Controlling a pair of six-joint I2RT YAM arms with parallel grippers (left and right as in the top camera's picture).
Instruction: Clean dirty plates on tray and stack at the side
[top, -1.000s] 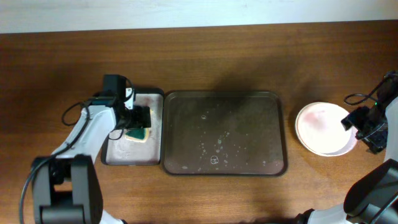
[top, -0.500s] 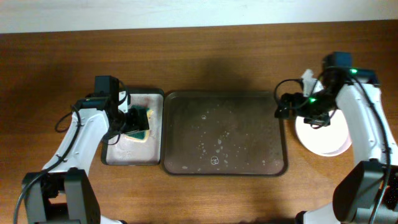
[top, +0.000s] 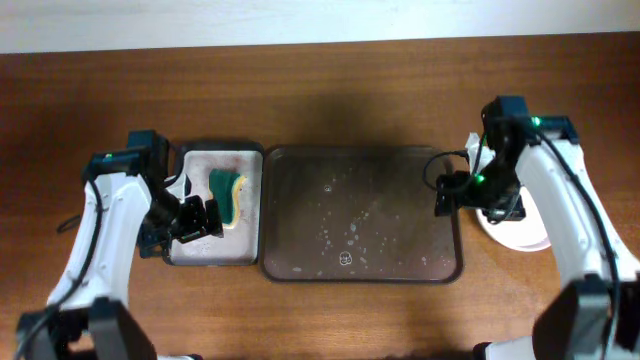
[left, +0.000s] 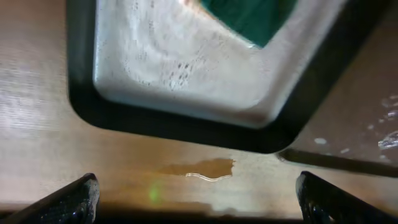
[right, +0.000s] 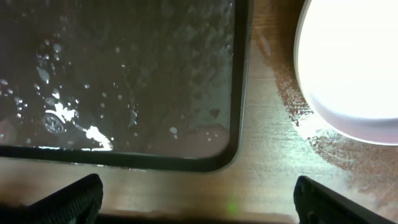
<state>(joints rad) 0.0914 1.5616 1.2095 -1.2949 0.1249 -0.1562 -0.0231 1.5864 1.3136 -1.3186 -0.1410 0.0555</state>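
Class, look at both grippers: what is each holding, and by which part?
Nothing. The left gripper and right gripper are both open and empty.

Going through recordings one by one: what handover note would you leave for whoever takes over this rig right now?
Left gripper: open, empty, by the front edge of the basin.
Right gripper: open, empty, above the front right corner of the tray.
Tray: no plates on it, only water drops.
Plates: on the tabletop right of the tray, partly under the right arm; count cannot be told.
Sponge: lying in the basin.
Done: tray cleared, plates at the side.
Left: probably only checking the stack and drawing the arms back.
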